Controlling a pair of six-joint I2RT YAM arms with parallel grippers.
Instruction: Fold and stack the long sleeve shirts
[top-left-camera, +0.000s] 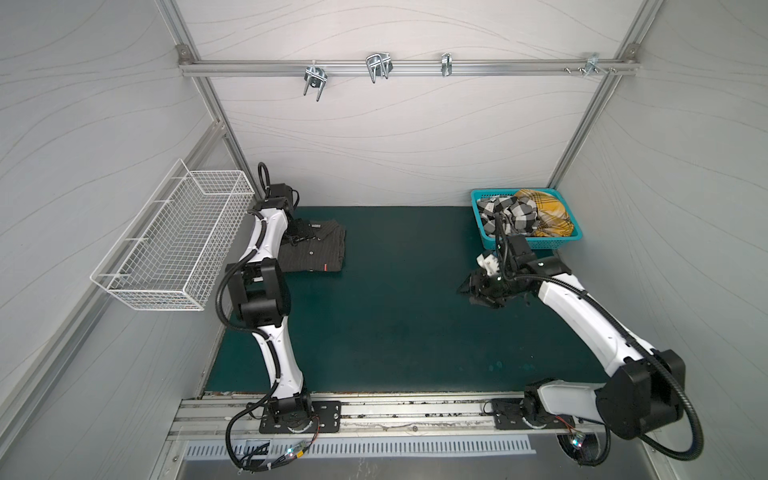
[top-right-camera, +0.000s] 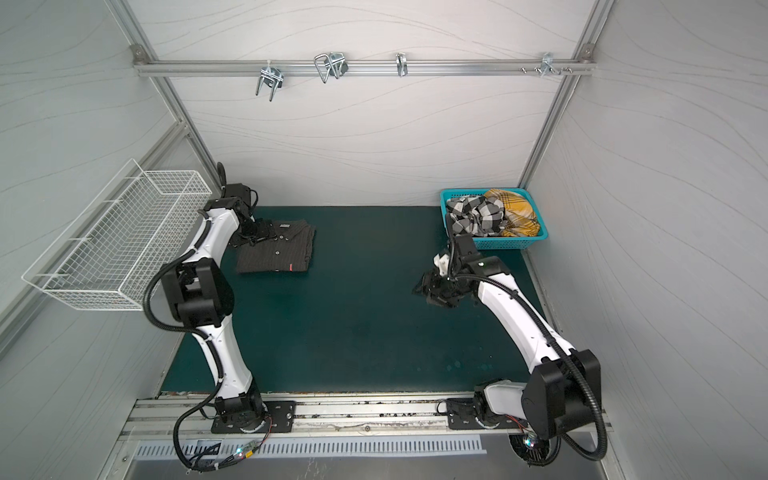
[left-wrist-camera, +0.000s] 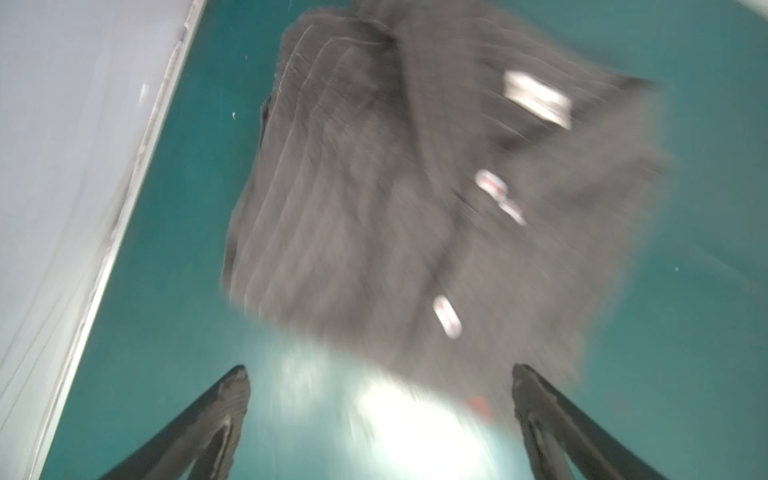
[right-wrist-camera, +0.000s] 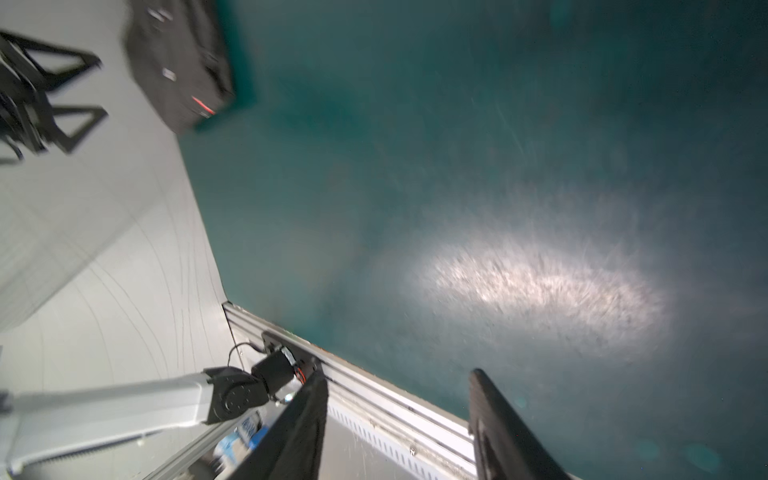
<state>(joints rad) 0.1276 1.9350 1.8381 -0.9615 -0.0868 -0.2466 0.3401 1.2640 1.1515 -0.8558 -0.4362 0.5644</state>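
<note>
A dark charcoal pinstriped shirt (top-left-camera: 318, 253) (top-right-camera: 276, 253) lies folded on the green mat at the back left, its red hem tag toward the front. My left gripper (top-left-camera: 298, 232) (top-right-camera: 258, 232) hovers at its collar end, open and empty. In the blurred left wrist view the left gripper (left-wrist-camera: 380, 374) stands wide apart, with the shirt (left-wrist-camera: 395, 187) beyond it. A black-and-white check shirt (top-left-camera: 509, 216) (top-right-camera: 478, 216) and a mustard plaid shirt (top-left-camera: 548, 212) (top-right-camera: 517, 212) lie crumpled in the teal basket (top-left-camera: 536, 243) (top-right-camera: 505, 243). My right gripper (top-left-camera: 478, 289) (top-right-camera: 432, 289) (right-wrist-camera: 397, 374) hangs open over bare mat.
A white wire basket (top-left-camera: 174, 237) hangs on the left wall beside the left arm. Metal hooks (top-left-camera: 378, 66) sit on the rail across the back wall. An aluminium rail (top-left-camera: 395, 411) carrying both arm bases borders the mat's front edge.
</note>
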